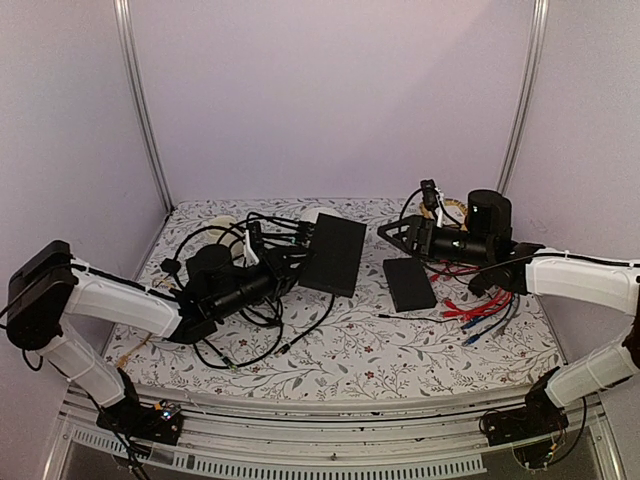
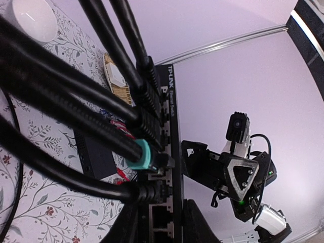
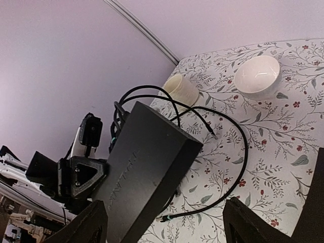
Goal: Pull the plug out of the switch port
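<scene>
The switch (image 1: 333, 253) is a flat black box held up above mid-table by my left gripper, and it also fills the right wrist view (image 3: 147, 167). Several black cables run into the ports on its left edge (image 2: 169, 119). One plug has a teal collar (image 2: 146, 158); a black plug (image 2: 152, 192) sits one port below it. My left gripper (image 2: 164, 210) is turned on its side, jaws narrowly apart and closed over that port edge just below the black plug. My right gripper (image 1: 390, 232) hovers apart from the switch's right side, open wide (image 3: 164, 212).
A shorter black box (image 1: 410, 283) lies right of the switch. Red and blue cables (image 1: 485, 305) are heaped under the right arm. A white bowl (image 3: 257, 75) and a cream cup (image 3: 181, 88) stand at the back left. A loose cable end (image 3: 169, 218) lies beside the switch.
</scene>
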`<action>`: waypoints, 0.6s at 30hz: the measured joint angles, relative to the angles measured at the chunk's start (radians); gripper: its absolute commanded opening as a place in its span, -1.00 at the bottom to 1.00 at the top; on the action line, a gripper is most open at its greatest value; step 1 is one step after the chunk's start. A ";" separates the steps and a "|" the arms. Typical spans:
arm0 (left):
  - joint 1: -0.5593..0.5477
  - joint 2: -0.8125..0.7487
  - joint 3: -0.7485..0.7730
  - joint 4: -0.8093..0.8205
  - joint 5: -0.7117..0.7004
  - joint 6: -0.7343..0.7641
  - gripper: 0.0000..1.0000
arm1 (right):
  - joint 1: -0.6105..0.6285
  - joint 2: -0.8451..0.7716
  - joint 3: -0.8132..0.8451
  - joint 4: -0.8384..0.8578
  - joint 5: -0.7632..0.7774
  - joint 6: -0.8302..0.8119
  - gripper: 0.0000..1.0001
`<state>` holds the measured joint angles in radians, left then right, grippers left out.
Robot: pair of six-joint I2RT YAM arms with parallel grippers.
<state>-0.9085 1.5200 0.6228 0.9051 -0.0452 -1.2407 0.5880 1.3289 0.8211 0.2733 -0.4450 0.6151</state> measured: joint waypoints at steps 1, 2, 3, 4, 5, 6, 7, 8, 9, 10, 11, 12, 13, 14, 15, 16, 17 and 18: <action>0.000 0.007 0.000 0.001 0.005 -0.002 -1.00 | 0.002 0.004 -0.001 0.013 -0.015 0.022 0.58; 0.000 0.013 0.000 0.002 0.011 -0.005 -1.00 | 0.004 0.011 -0.004 0.033 -0.032 0.051 0.58; 0.000 0.017 -0.001 0.005 0.015 -0.007 -1.00 | 0.007 0.018 -0.007 0.049 -0.046 0.079 0.57; 0.000 0.020 -0.003 0.016 0.020 -0.011 -1.00 | 0.013 0.031 -0.011 0.066 -0.060 0.107 0.56; 0.001 0.020 -0.007 0.024 0.023 -0.014 -1.00 | 0.016 0.039 -0.013 0.072 -0.067 0.124 0.55; 0.001 0.019 -0.012 0.035 0.027 -0.018 -1.00 | 0.023 0.050 -0.016 0.084 -0.075 0.143 0.54; 0.002 0.019 -0.017 0.048 0.034 -0.021 -1.00 | 0.027 0.061 -0.019 0.093 -0.082 0.159 0.54; 0.004 0.019 -0.020 0.056 0.037 -0.024 -1.00 | 0.032 0.072 -0.022 0.105 -0.090 0.179 0.54; 0.006 0.020 -0.023 0.067 0.042 -0.028 -1.00 | 0.035 0.084 -0.026 0.117 -0.095 0.196 0.53; 0.008 0.020 -0.025 0.076 0.047 -0.031 -1.00 | 0.039 0.094 -0.030 0.127 -0.100 0.213 0.51; 0.010 0.021 -0.026 0.086 0.056 -0.033 -1.00 | 0.041 0.103 -0.035 0.140 -0.109 0.228 0.50; 0.012 0.023 -0.026 0.097 0.064 -0.036 -1.00 | 0.043 0.112 -0.039 0.152 -0.117 0.241 0.49; 0.013 0.026 -0.026 0.105 0.070 -0.037 -1.00 | 0.045 0.118 -0.040 0.163 -0.122 0.253 0.49; 0.014 0.029 -0.026 0.113 0.080 -0.040 -1.00 | 0.046 0.127 -0.041 0.177 -0.132 0.265 0.48; 0.015 0.034 -0.026 0.119 0.089 -0.044 -1.00 | 0.047 0.136 -0.041 0.191 -0.141 0.277 0.48; 0.015 0.040 -0.026 0.127 0.096 -0.047 -1.00 | 0.048 0.145 -0.041 0.203 -0.148 0.287 0.47; 0.015 0.048 -0.026 0.134 0.106 -0.051 -1.00 | 0.049 0.153 -0.041 0.213 -0.156 0.294 0.46; 0.015 0.056 -0.026 0.138 0.116 -0.054 -1.00 | 0.050 0.158 -0.041 0.221 -0.163 0.303 0.46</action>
<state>-0.8932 1.5757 0.5972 1.0431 0.0704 -1.2949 0.6384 1.4872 0.7799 0.4946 -0.6079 0.9176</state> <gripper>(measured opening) 0.244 0.739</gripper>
